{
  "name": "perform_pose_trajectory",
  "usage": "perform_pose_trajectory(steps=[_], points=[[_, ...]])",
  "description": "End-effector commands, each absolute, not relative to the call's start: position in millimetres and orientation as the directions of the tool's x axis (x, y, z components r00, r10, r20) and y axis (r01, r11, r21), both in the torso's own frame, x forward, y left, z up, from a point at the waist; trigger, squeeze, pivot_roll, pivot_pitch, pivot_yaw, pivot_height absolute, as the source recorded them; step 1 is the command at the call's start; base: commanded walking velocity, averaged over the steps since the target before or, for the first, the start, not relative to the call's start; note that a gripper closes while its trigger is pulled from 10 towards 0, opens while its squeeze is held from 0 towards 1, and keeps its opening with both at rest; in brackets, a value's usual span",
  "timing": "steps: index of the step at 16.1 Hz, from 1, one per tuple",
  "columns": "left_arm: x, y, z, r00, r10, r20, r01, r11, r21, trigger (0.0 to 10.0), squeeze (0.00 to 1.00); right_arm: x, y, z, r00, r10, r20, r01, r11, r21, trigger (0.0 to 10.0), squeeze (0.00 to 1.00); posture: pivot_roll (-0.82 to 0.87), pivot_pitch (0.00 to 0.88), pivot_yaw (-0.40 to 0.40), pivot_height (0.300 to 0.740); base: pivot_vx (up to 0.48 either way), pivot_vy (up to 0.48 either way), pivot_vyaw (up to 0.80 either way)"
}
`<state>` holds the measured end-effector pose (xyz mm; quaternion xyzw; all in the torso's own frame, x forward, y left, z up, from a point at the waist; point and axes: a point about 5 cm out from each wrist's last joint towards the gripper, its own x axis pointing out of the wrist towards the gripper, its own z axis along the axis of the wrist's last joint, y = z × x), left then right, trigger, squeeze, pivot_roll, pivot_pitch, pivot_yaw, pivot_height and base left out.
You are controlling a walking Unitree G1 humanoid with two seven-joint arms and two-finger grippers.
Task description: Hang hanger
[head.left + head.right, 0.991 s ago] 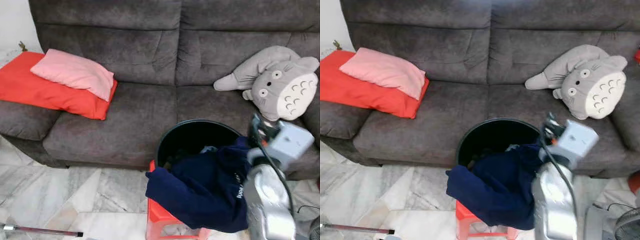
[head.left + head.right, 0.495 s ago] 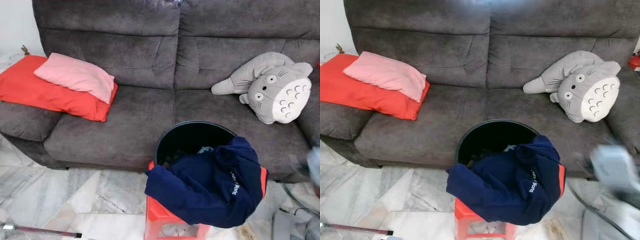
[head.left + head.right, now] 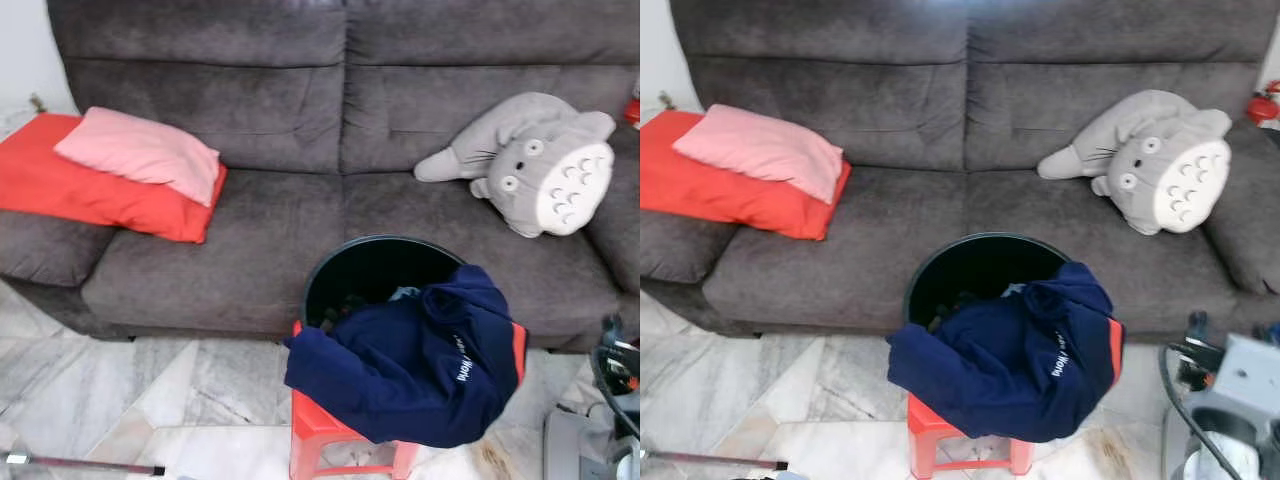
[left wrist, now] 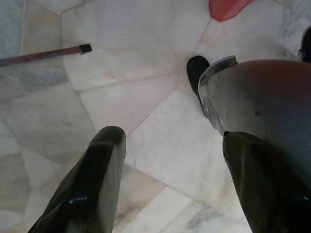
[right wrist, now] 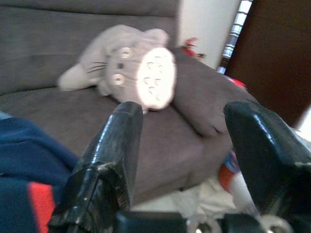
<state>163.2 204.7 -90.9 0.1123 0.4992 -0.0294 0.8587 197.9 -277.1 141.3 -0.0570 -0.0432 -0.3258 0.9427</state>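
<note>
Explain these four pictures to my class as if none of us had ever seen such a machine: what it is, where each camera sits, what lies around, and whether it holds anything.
The machine is a walking humanoid robot with two silver arms, each ending in a gripper of two long black fingers. Two pictures come from cameras in its head, looking down and forward. They show a dark grey fabric sofa carrying a pink pillow on a red cushion, and a grey round-bellied plush toy. In front stands a black round bin on a red plastic stool, with a navy blue sweatshirt draped over its rim. The other two pictures come from wrist cameras. The left gripper hangs open over the pale marble floor. The right gripper is open too, facing the plush toy. Neither holds anything; I see no hanger.
</note>
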Motion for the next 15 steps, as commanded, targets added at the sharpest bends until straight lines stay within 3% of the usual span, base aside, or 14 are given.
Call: perform_pose_trajectory(steps=[1, 2, 3, 4, 5, 6, 8, 10, 11, 13, 15], points=[[162, 210, -91, 0.500, 0.062, -0.864, 0.144, 0.978, 0.154, 10.0, 0.00, 170, -297, 127, 0.610, -0.790, 0.068, 0.792, 0.606, -0.065, 10.0, 0.00, -0.14, 0.171, 0.014, 0.740, 0.000, 0.000, 0.00], [161, 211, -90, 0.499, 0.065, -0.864, 0.142, 0.978, 0.156, 10.0, 0.00, 162, -299, 123, 0.565, -0.824, 0.050, 0.825, 0.562, -0.052, 10.0, 0.00, -0.14, 0.171, 0.014, 0.740, 0.000, 0.000, 0.00], [159, 215, -91, 0.496, 0.073, -0.865, 0.141, 0.977, 0.163, 10.0, 0.00, 137, -298, 93, 0.472, -0.876, -0.097, 0.872, 0.480, -0.093, 10.0, 0.00, -0.14, 0.172, 0.015, 0.740, 0.000, 0.000, 0.00], [158, 216, -91, 0.494, 0.075, -0.866, 0.141, 0.976, 0.164, 10.0, 0.00, 128, -294, 74, 0.446, -0.873, -0.197, 0.879, 0.469, -0.087, 10.0, 0.00, -0.14, 0.172, 0.015, 0.740, 0.000, 0.000, 0.00], [157, 216, -91, 0.493, 0.075, -0.867, 0.141, 0.976, 0.164, 10.0, 0.00, 129, -284, 41, 0.486, -0.803, -0.346, 0.843, 0.535, -0.055, 10.0, 0.00, -0.14, 0.173, 0.015, 0.740, 0.000, 0.000, 0.00], [157, 215, -91, 0.492, 0.074, -0.867, 0.141, 0.976, 0.163, 10.0, 0.00, 130, -282, 31, 0.498, -0.776, -0.388, 0.826, 0.560, -0.060, 10.0, 0.00, -0.14, 0.173, 0.015, 0.740, 0.000, 0.000, 0.00], [157, 212, -92, 0.491, 0.064, -0.869, 0.142, 0.978, 0.153, 10.0, 0.00, 151, -260, -27, 0.580, -0.561, -0.591, 0.676, 0.736, -0.036, 10.0, 0.00, -0.14, 0.175, 0.013, 0.740, 0.000, 0.000, 0.00], [156, 210, -93, 0.495, 0.062, -0.867, 0.128, 0.981, 0.143, 10.0, 0.00, 160, -241, -59, 0.626, -0.335, -0.704, 0.545, 0.834, 0.087, 10.0, 0.00, -0.13, 0.167, 0.012, 0.740, 0.000, 0.000, 0.00], [156, 210, -93, 0.495, 0.062, -0.867, 0.128, 0.981, 0.143, 10.0, 0.00, 160, -241, -59, 0.626, -0.335, -0.704, 0.545, 0.834, 0.087, 10.0, 0.00, -0.13, 0.167, 0.012, 0.740, 0.000, 0.000, 0.00], [155, 208, -94, 0.491, 0.060, -0.869, 0.129, 0.982, 0.141, 10.0, 0.00, 141, -225, -84, 0.554, -0.196, -0.809, 0.395, 0.918, 0.048, 10.0, 0.00, -0.13, 0.172, 0.011, 0.740, 0.000, 0.000, 0.00], [155, 207, -94, 0.492, 0.062, -0.868, 0.120, 0.983, 0.138, 10.0, 0.00, 127, -231, -92, 0.491, -0.230, -0.840, 0.463, 0.886, 0.028, 10.0, 0.00, -0.11, 0.167, 0.018, 0.740, 0.000, 0.000, 0.00]])
